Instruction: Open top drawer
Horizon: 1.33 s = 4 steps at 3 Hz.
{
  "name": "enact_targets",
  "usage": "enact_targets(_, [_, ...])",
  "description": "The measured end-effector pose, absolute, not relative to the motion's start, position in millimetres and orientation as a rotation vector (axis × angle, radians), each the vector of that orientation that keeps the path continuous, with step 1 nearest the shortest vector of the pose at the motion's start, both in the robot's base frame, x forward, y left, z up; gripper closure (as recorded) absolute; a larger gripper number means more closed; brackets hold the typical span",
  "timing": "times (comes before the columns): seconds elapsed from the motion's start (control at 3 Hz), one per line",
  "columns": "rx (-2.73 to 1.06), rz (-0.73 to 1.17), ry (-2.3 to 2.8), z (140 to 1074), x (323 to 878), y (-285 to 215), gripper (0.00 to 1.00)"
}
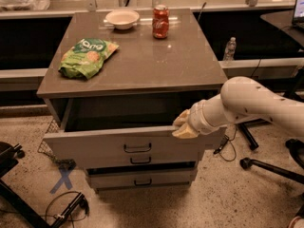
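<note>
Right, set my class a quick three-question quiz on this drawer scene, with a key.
1. True or false: the large grey top drawer stands pulled out of the grey-brown cabinet.
2. Where is the cream end effector? A) on the drawer's bar handle; B) at the drawer front's upper edge, near its right end as pictured; C) inside the drawer.
3. Fill in: as pictured, the crumpled green snack bag lies ____ of the red soda can.
Key: 1 true; 2 B; 3 left.
</note>
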<state>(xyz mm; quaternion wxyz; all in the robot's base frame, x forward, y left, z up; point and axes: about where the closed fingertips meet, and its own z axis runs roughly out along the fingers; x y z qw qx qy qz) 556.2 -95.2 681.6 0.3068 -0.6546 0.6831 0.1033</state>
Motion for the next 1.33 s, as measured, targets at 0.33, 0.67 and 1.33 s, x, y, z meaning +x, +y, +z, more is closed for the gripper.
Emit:
enact_targets(0.33, [-1.716,0.298,1.843,681.5,519.0,-105.8,1.00])
enact_targets(0.67, [-1.717,0.301,1.845,681.9,516.6,-106.7,1.00])
enact_targets(1.33, [-1.728,0.326,1.861,685.2,484.8,-115.6,1.00])
